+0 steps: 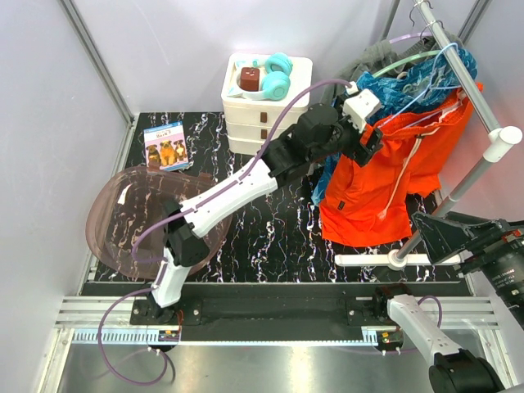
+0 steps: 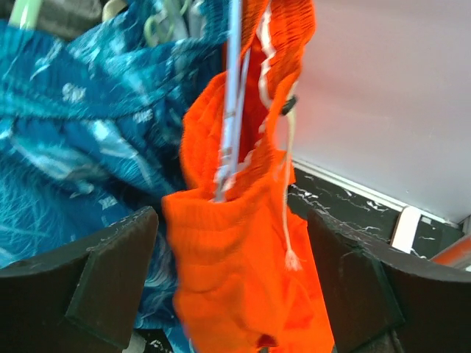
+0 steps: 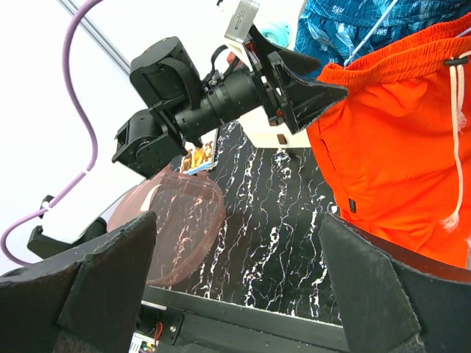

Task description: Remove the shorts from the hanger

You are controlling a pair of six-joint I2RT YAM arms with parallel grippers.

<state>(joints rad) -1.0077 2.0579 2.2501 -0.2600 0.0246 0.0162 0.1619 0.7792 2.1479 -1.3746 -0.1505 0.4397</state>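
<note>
As we look down from above the arms, the right tool (image 3: 237, 220) sits nearest, low at the near right corner. Its two dark fingers (image 3: 110, 287) are spread wide in open air over the black, white-veined bench (image 1: 270, 237). Just beyond it lies the white foot (image 1: 368, 260) of a garment rack, whose slanted pole climbs to a rail (image 1: 468, 78) at the far right. On the near left of the bench rests a translucent pink bowl (image 1: 123, 213), and behind it a small booklet (image 1: 166, 146) with dogs on its cover lies flat.

From its base at the near left, the left arm (image 1: 237, 188) reaches diagonally over the bench toward the rack. Its left tool (image 2: 232, 220) is held wide, one finger on each side of the gathered waistband of the bright orange shorts (image 1: 385, 188). We cannot tell whether the pads touch the cloth. Those shorts hang on a pale blue hanger (image 2: 232, 110) from the rail, with a white drawstring (image 2: 287, 184) dangling in front.

Just behind them on the same rail hang the blue shorts (image 1: 401, 92) with a teal and white mottled print. Farther back are the dark grey shorts (image 1: 381, 53), near a light green hanger (image 1: 409, 59). At the far edge, left of the rack, stands a white stack of drawers (image 1: 262, 119) with teal headphones (image 1: 278, 74) and a dark red block (image 1: 249, 79) on top.
</note>
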